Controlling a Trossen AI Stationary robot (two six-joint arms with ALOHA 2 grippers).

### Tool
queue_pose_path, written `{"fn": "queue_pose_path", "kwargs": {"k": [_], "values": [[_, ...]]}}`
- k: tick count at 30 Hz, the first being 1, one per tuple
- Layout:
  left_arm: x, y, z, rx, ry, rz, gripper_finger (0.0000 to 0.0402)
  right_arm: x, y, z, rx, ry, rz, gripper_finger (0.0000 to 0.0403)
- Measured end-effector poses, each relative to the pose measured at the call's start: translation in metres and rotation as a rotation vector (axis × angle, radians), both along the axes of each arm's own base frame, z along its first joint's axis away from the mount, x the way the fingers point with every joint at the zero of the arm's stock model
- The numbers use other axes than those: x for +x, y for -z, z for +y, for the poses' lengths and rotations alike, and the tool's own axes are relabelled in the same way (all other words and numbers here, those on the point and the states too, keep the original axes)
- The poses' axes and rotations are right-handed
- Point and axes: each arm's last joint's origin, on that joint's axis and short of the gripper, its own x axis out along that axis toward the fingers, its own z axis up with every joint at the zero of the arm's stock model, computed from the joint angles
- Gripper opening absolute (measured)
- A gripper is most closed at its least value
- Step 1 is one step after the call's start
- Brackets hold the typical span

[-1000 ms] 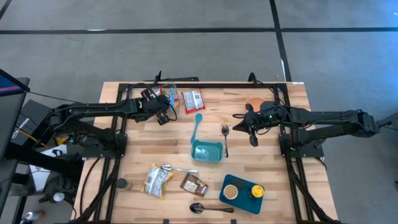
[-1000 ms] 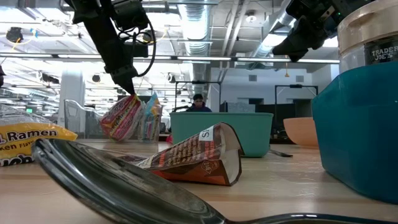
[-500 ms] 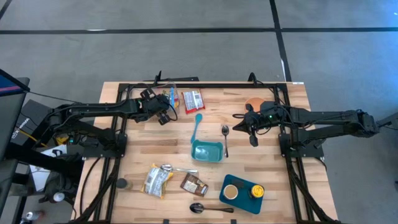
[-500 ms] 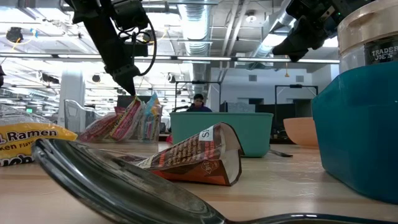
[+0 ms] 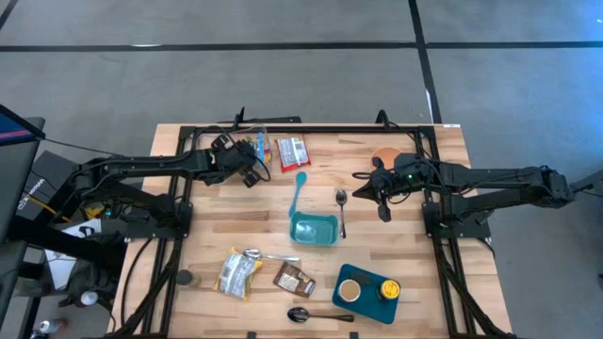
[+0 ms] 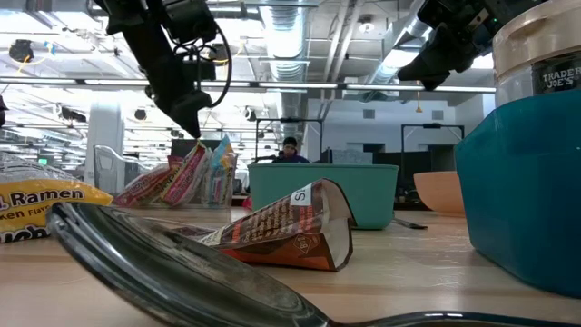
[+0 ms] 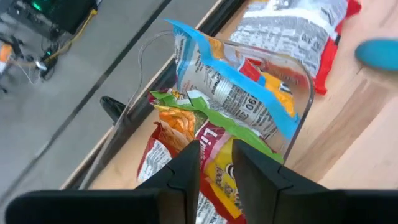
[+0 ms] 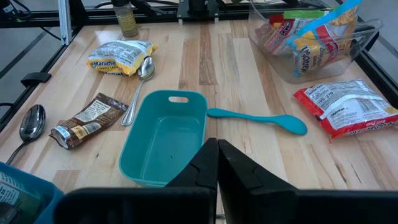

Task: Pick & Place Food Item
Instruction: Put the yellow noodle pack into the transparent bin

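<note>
A clear plastic bin (image 5: 256, 149) at the table's far left holds several snack packets. A red-and-yellow packet (image 7: 211, 180) leans in it among the others and shows in the low view (image 6: 177, 174). My left gripper (image 7: 215, 163) stands just above that packet, its fingers a little apart with the packet below the gap; it also shows in the high view (image 5: 252, 173). My right gripper (image 8: 216, 155) is shut and empty, raised above the table right of the metal spoon (image 5: 341, 209).
A red packet (image 5: 293, 151) and a teal spoon (image 5: 300, 188) lie beside the bin. A teal tub (image 5: 314, 228) sits mid-table. A ramen packet (image 5: 237, 271), a brown packet (image 5: 294, 279), a spoon (image 5: 316, 315) and a blue tray (image 5: 366, 290) lie near the front edge.
My left gripper has lowered the red-and-yellow packet into the clear bin and let it go. The packet, which hung from the fingers above the bin, now leans inside it among the other packets. The gripper has stayed just above the bin.
</note>
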Motion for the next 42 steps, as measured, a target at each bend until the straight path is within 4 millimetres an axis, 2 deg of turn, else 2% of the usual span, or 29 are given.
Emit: {"fn": "queue_pose_path", "kwargs": {"k": [6, 12, 15, 22, 26, 33, 42], "values": [[-0.002, -0.01, -0.003, -0.024, -0.075, -0.152, 0.0071, 0.0, 0.0, 0.0, 0.0, 0.0, 0.0, 0.0], [-0.007, -0.029, -0.015, -0.092, -0.042, -0.357, 0.0046, 0.0, 0.0, 0.0, 0.0, 0.0, 0.001, 0.0], [-0.01, -0.04, -0.025, -0.126, -0.01, -0.455, 0.0033, 0.0, 0.0, 0.0, 0.0, 0.0, 0.001, 0.0], [-0.012, -0.063, -0.057, -0.229, 0.216, -0.624, 0.001, 0.0, 0.0, 0.0, 0.0, 0.0, 0.0, 0.0], [-0.01, -0.068, -0.076, -0.29, 0.345, -0.669, 0.0001, 0.0, 0.0, 0.0, 0.002, 0.001, 0.001, 0.0], [-0.007, -0.066, -0.106, -0.423, 0.557, -0.643, 0.0005, 0.0, 0.0, 0.0, 0.001, 0.0, 0.0, 0.0], [-0.01, -0.07, -0.133, -0.561, 0.766, -0.643, 0.0005, 0.0, 0.0, 0.0, 0.001, 0.0, -0.003, 0.0]]}}
